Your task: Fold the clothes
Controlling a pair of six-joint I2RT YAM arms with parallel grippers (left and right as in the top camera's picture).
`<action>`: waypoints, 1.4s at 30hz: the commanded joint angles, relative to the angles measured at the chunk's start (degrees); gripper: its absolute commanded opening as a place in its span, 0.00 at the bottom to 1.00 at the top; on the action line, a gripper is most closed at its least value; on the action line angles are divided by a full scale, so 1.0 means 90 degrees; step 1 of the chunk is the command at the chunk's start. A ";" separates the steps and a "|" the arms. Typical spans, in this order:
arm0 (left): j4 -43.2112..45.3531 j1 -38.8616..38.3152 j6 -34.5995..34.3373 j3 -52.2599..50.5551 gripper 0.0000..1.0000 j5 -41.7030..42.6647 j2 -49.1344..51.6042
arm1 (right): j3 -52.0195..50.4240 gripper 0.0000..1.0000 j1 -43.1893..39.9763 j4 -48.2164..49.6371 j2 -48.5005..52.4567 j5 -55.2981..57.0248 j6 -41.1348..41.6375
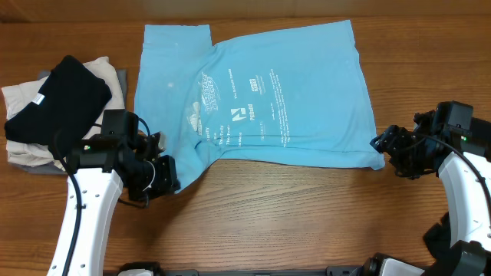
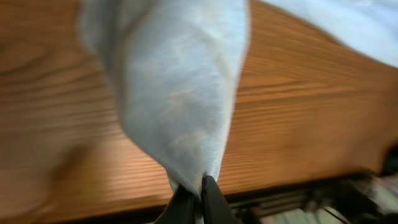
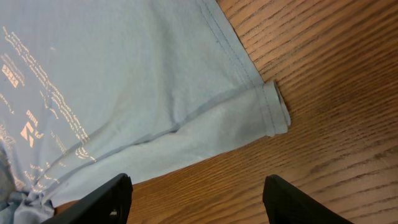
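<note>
The left arm (image 1: 86,205) reaches in from the table's (image 1: 307,215) front edge near the left corner and bends inward. Its gripper (image 1: 165,175) points right, jaws pinched tight on a fold of the shirt (image 2: 180,93), with the dark fingers (image 2: 211,202) pressed together. The right arm (image 1: 469,184) stands at the front right corner and curves along the right edge. Its gripper (image 1: 381,143) points left, low over the table, with its fingers (image 3: 106,199) spread wide, gripping nothing.
</note>
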 commanded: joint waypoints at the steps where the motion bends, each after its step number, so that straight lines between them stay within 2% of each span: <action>1: -0.0180 0.0012 -0.0313 0.0109 0.04 -0.1049 -0.0075 | 0.0034 0.72 -0.0012 0.0019 -0.0075 -0.0010 0.0005; 6: -0.0359 0.0041 -0.0573 0.0170 0.04 -0.1588 -0.0102 | 0.0034 0.72 -0.0012 0.0022 -0.0075 -0.0007 0.0005; 12: -0.0622 0.0243 -0.1314 0.0563 0.08 -0.3147 -0.0107 | 0.0034 0.74 -0.0012 0.0024 -0.0075 0.0046 0.0005; 19: -0.0274 0.0401 -0.1253 0.0891 0.12 -0.3264 -0.0107 | 0.0034 0.75 -0.0012 0.0029 -0.0075 0.0044 0.0005; 22: -0.0287 0.0401 -0.1234 0.0889 0.20 -0.3470 -0.0051 | 0.0034 0.75 -0.0012 0.0027 -0.0075 0.0044 0.0005; 25: -0.0175 0.0401 -0.1222 0.0889 0.23 -0.3670 0.0027 | 0.0034 0.75 -0.0012 0.0027 -0.0075 0.0044 0.0005; 29: 0.0330 0.0401 -0.0682 0.0889 0.16 -0.3288 0.0121 | 0.0034 0.75 -0.0012 0.0029 -0.0075 0.0039 0.0005; 32: 0.0452 0.0350 -0.0034 0.0877 0.16 -0.1732 0.0134 | 0.0034 0.75 -0.0012 0.0019 -0.0075 0.0041 0.0005; 33: 0.0474 0.0279 0.0226 0.0852 0.21 -0.1081 0.0134 | 0.0034 0.75 -0.0012 0.0019 -0.0075 0.0041 0.0005; 35: 0.0527 0.0015 0.0721 0.0760 0.34 -0.0398 0.0134 | 0.0034 0.75 -0.0012 0.0027 -0.0075 0.0041 0.0007; 39: 0.0835 -0.0794 0.0726 0.0376 0.42 -0.0923 0.0170 | 0.0034 0.75 -0.0012 0.0044 -0.0075 0.0039 0.0007; 42: 0.1389 -0.1273 0.0243 0.0005 0.49 -0.1732 0.0347 | 0.0034 0.75 -0.0012 0.0039 -0.0075 0.0036 0.0007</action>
